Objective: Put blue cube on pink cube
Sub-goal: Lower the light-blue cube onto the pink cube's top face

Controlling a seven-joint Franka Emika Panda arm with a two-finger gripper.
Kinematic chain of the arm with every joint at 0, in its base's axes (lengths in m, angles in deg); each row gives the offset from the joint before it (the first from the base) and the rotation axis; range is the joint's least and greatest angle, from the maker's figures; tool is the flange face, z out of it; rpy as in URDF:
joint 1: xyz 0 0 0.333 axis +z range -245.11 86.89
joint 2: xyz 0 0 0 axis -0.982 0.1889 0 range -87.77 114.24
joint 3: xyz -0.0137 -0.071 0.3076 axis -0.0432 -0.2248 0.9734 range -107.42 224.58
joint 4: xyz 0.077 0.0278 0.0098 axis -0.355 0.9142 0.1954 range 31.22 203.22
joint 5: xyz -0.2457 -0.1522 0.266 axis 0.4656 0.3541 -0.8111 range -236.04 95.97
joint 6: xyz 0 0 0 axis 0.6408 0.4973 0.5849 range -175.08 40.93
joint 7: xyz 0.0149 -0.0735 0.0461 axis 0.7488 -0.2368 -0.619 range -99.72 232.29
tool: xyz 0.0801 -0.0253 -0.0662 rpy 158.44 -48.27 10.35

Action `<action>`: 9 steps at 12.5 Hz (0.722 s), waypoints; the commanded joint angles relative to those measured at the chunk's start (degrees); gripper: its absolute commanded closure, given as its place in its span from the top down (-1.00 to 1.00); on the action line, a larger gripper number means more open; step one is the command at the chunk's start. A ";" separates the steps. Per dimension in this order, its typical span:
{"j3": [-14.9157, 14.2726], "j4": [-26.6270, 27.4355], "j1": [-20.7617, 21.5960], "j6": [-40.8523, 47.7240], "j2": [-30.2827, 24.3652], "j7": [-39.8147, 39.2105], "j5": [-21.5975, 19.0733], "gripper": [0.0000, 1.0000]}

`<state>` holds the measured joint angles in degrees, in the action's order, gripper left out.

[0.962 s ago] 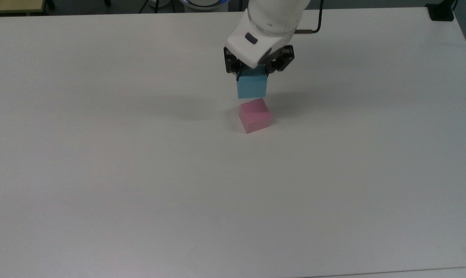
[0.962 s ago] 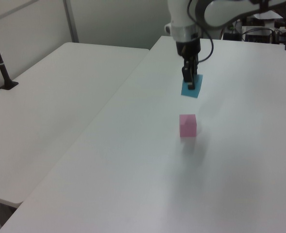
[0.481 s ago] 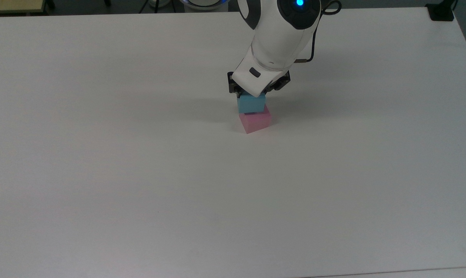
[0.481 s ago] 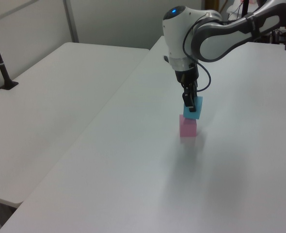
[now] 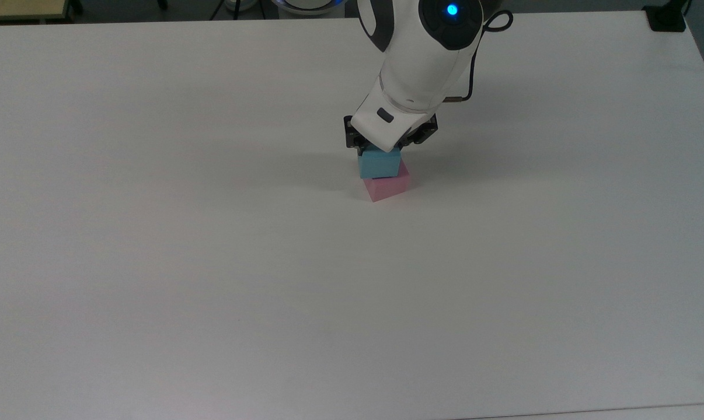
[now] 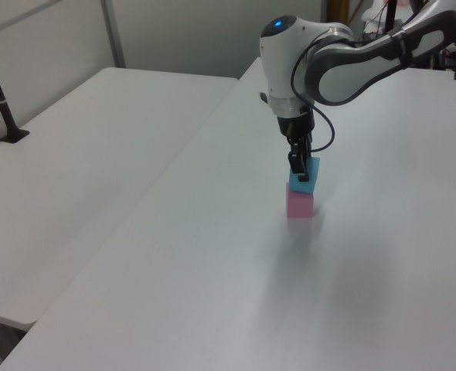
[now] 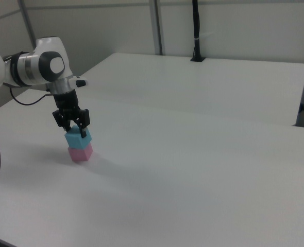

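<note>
In the top view the blue cube (image 5: pixel 379 163) sits on the pink cube (image 5: pixel 387 184) just right of the white table's (image 5: pixel 153 233) centre, offset toward ten o'clock so the pink top shows bare at four o'clock. The gripper (image 5: pixel 381 147) stands at the blue cube's twelve o'clock, fingers clamped on its upper half. The stack looks seated, so I judge the release turns on that offset
</note>
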<state>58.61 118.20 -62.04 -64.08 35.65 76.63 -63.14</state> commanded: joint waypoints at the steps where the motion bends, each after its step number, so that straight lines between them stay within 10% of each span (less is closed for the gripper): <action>1: -0.38 1.21 1.48 -1.38 -0.44 1.60 0.93 -0.38; 3: -0.47 1.22 1.48 -1.29 -0.01 1.60 0.93 0.78; 4: -0.39 1.22 1.39 -1.38 0.00 1.60 0.93 1.00; 9: -0.39 1.13 0.60 -0.50 -3.41 3.45 1.01 1.00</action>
<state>58.58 117.95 -61.39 -64.13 36.07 78.50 -63.10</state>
